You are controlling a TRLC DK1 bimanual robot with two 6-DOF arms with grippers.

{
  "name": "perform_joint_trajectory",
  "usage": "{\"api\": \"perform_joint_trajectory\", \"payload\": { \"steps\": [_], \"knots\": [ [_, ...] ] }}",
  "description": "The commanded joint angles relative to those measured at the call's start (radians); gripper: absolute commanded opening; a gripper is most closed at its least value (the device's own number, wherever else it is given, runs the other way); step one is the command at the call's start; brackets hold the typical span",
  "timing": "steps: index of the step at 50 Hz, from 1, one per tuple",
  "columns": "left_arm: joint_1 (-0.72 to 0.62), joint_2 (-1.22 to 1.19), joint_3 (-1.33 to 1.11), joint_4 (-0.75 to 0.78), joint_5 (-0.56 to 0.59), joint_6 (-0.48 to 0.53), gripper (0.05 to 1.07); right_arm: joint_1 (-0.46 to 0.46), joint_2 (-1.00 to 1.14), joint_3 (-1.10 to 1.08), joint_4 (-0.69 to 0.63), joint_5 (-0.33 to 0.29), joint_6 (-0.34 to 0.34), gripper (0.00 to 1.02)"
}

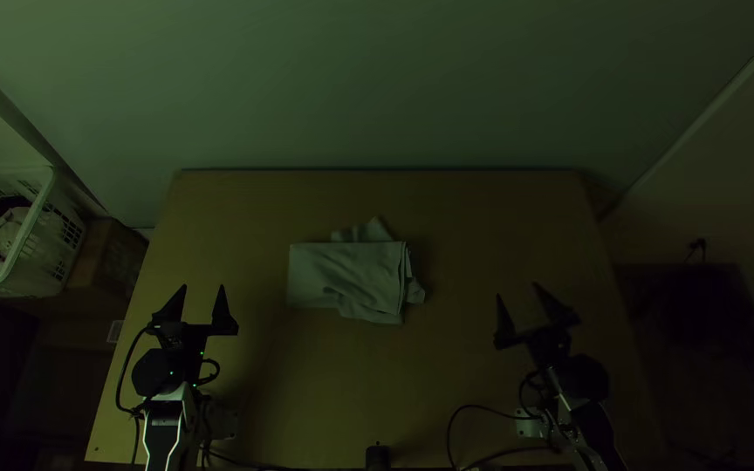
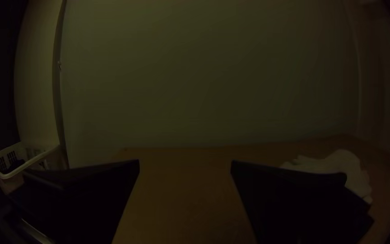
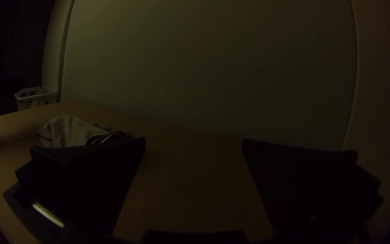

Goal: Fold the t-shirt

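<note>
The pale t-shirt (image 1: 351,275) lies folded into a rough rectangle at the middle of the table, with a small flap poking out at its far side and layered, uneven edges at its right end. My left gripper (image 1: 203,292) is open, left of the shirt and nearer the table's front. To the shirt's right and nearer the front, my right gripper (image 1: 517,295) stands open too. In the left wrist view, the left gripper (image 2: 185,165) has nothing between its fingers, and the shirt (image 2: 348,167) is partly behind one finger. The right gripper (image 3: 194,142) in its wrist view also holds nothing; the shirt (image 3: 68,131) is beyond one finger.
A white laundry basket (image 1: 41,235) with dark and light cloth stands off the table's left side. Bare wood of the table (image 1: 351,384) surrounds the shirt. Black cables (image 1: 482,410) run along the front edge, near a small black object (image 1: 378,457). A wall rises behind the table.
</note>
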Motion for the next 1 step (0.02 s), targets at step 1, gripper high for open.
{"api": "perform_joint_trajectory", "payload": {
  "steps": [1],
  "knots": [
    [0.007,-0.004,-0.044,-0.022,0.011,0.017,1.03,-0.004,-0.004,-0.014,-0.018,-0.003,0.012,0.98]
  ]
}}
